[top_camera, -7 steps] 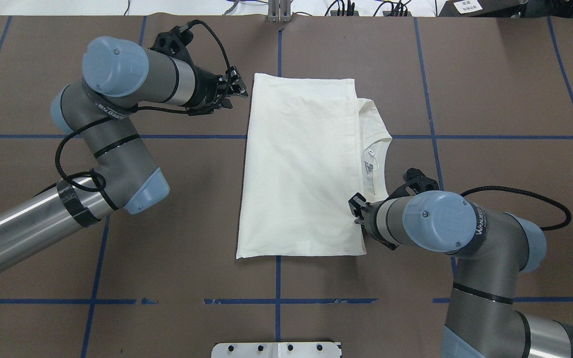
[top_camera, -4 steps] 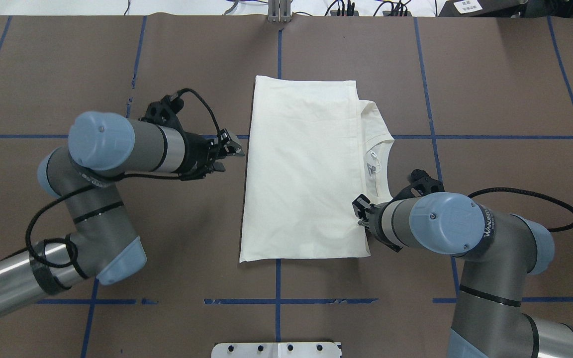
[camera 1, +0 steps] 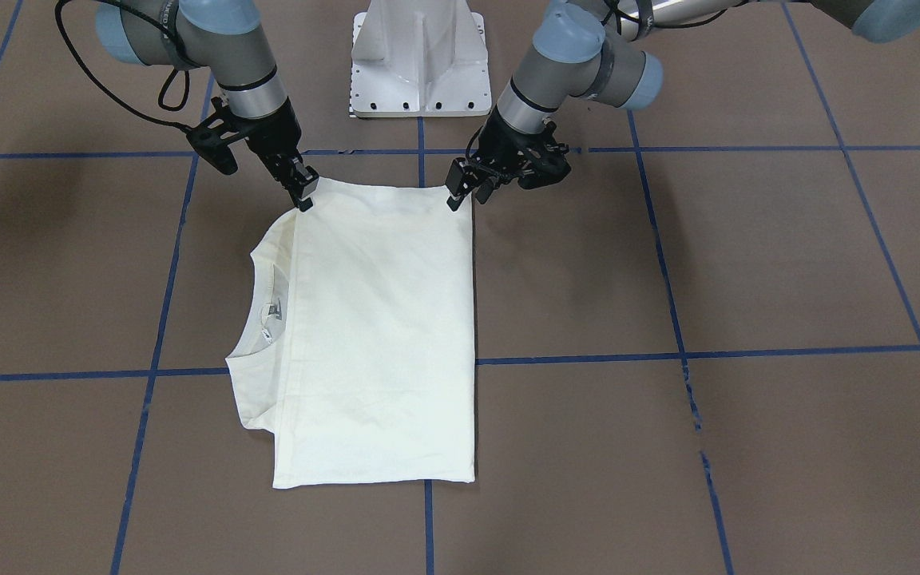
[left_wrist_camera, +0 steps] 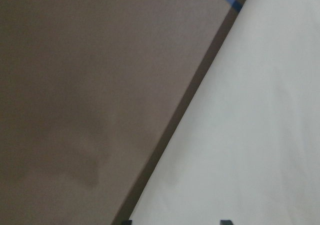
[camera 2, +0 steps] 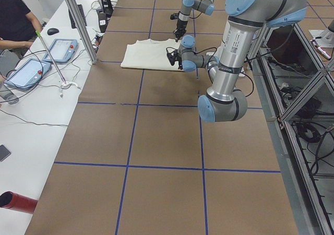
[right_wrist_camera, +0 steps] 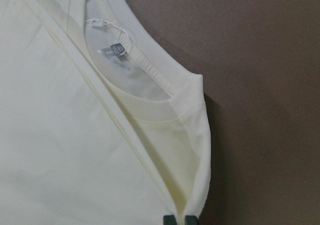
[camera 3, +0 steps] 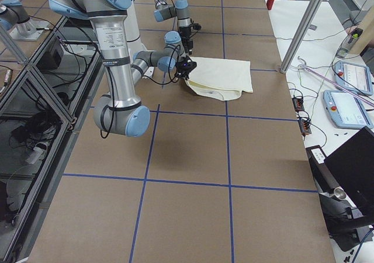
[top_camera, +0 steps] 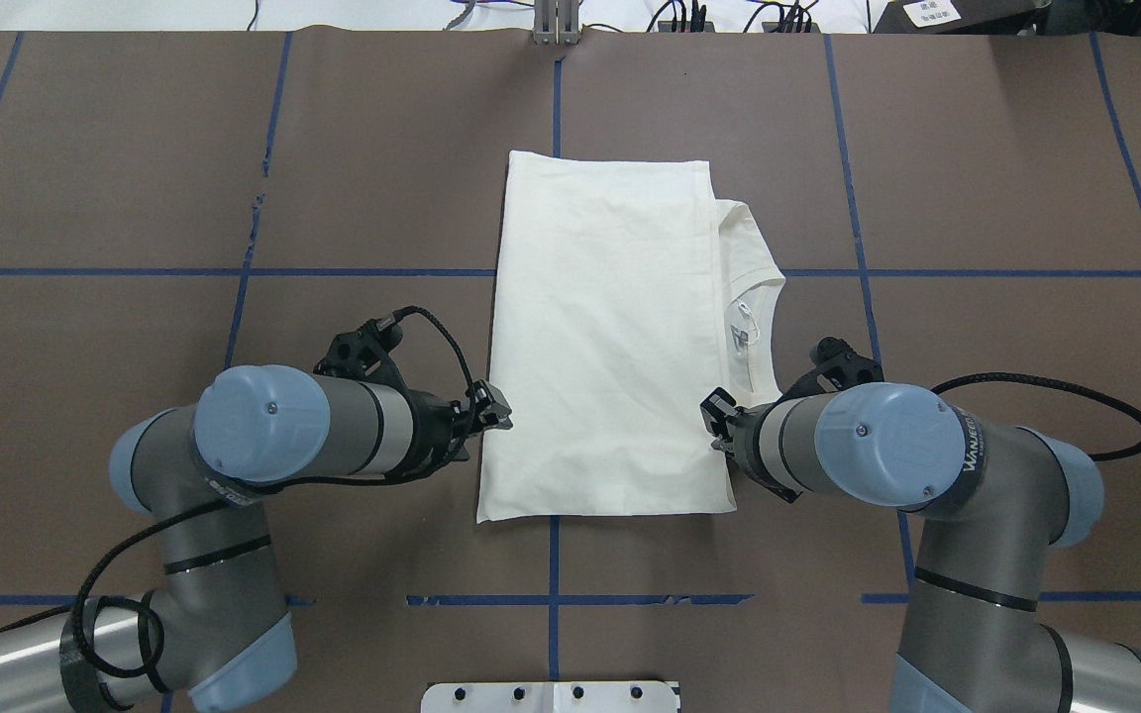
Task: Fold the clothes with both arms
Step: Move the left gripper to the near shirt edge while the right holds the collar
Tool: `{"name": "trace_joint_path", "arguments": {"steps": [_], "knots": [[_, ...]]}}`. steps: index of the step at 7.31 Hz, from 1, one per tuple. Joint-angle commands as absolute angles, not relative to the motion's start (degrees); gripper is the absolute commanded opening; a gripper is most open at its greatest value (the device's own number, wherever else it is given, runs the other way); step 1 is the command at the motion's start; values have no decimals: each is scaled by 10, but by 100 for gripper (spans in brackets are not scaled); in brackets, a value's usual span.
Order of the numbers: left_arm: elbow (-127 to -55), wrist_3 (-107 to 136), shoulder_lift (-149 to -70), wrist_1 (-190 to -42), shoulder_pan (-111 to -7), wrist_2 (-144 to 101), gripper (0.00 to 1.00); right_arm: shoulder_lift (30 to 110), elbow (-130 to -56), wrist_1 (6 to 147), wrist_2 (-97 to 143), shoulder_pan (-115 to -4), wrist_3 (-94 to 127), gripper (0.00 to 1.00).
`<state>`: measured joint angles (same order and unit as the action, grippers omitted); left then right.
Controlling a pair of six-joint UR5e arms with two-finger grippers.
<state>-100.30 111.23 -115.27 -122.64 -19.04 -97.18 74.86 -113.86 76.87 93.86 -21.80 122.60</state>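
T-shirt [top_camera: 600, 337] lies flat at the middle of the table [top_camera: 977, 198], plain cream side up, already folded into a neat oblong. Its ribbed neck [top_camera: 754, 327] and the label [right_wrist_camera: 112, 50] poke out from under the top layer at the oblong's 3 o'clock in the overhead view. No sleeve shows, so the sleeves seem tucked inside. I judge the task well along: at least one more fold looks due, likely the near edge at 6 o'clock carried over to the far edge at 12 o'clock.

The right gripper [top_camera: 716, 424] sits at the shirt's 4 o'clock, its jaws pressed nearly together and pinching the cloth at the shoulder, as its wrist view shows. The left gripper [top_camera: 499, 414] is at 8 o'clock, right at the side edge; its fingertips stand spread over the cloth and hold nothing yet.

All four edges look straight with few creases, and the near corners lie flat on the brown surface. Around the shirt only blue tape lines [top_camera: 333, 271] show, so there is open room toward 12 o'clock for a carry-over. The white pedestal base [camera 1: 420, 56] stands well apart at 6 o'clock, behind both arms.
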Motion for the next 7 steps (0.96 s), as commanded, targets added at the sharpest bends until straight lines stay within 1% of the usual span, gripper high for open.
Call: {"name": "trace_joint_path", "arguments": {"steps": [1,4,7], "knots": [[-1000,1118,-1151,-1219,-170,-962,67,750,-1138,769,939,-219,1225,0],[-998,1118,-1150,-1218,-165,-962,57,749,-1139,769,939,-219,1225,0],[-995,1117,-1146,-1208,-161,-961,60,748,-1139,769,939,-218,1225,0]]}}
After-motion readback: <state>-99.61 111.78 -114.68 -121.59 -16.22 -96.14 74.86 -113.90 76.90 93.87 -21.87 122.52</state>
